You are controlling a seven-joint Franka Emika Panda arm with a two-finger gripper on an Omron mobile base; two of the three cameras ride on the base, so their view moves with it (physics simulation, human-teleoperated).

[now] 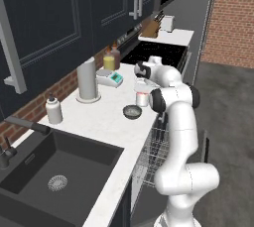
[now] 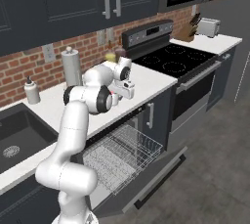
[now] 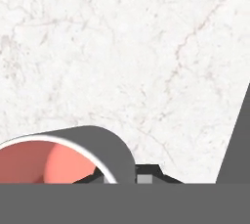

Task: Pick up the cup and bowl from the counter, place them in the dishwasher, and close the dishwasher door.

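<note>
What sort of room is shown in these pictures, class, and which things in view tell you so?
A home-style kitchen, computer-rendered: a black sink set into a white counter, a stove beside it, and an open dishwasher with its wire rack pulled out.

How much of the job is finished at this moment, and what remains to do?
Already done: the dishwasher door is down and the wire rack is pulled out, with no dishes visible in it. In hand: the gripper is shut on the rim of the cup, low over the counter. Left: racking the cup, then the bowl, which sits on the counter, then closing the door.
</note>
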